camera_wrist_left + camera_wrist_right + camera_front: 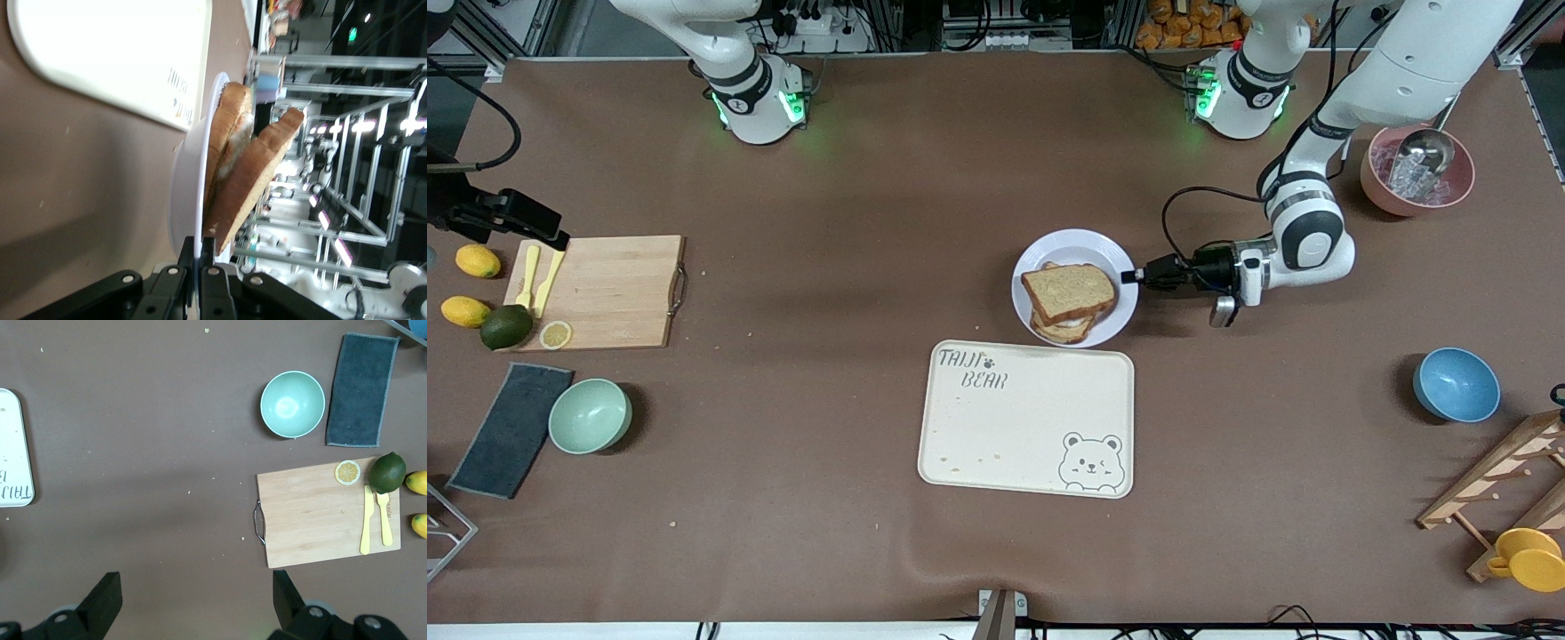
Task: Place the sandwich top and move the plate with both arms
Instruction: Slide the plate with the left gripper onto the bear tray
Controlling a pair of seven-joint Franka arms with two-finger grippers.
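My left hand (1132, 276) is up above the desk (871, 196), pressed together on the rim of the plate (1116, 267) at the edge toward my left arm's end; the left wrist view shows both fingers (212, 280) pinching the thin white rim (190, 200) between them. The sandwich top (1069, 292) is already on the stack, lying askew over the lower slice (1063, 329) with white filling peeking out between (egg, probably), so I judge the placing part done and the plate move is what's in hand. In the left wrist view the top slice (250, 180) leans off the lower one (223, 140), so it sits loose, and a tilt or jerk could slide it. The plate is held in the air just beside the cream bear-print tray (1027, 418), farther from the front camera than it. I'm gripping the rim from the side because that keeps my fingers clear of the bread. My right hand (193, 600) is spread wide, up in the air over bare desk near the cutting board (320, 513), mint bowl (292, 405) and grey cloth (360, 390), well apart from the plate. It waits. Though the task wants both arms, I'd guess it can stay where it is, as my left hand has already lifted the plate alone.
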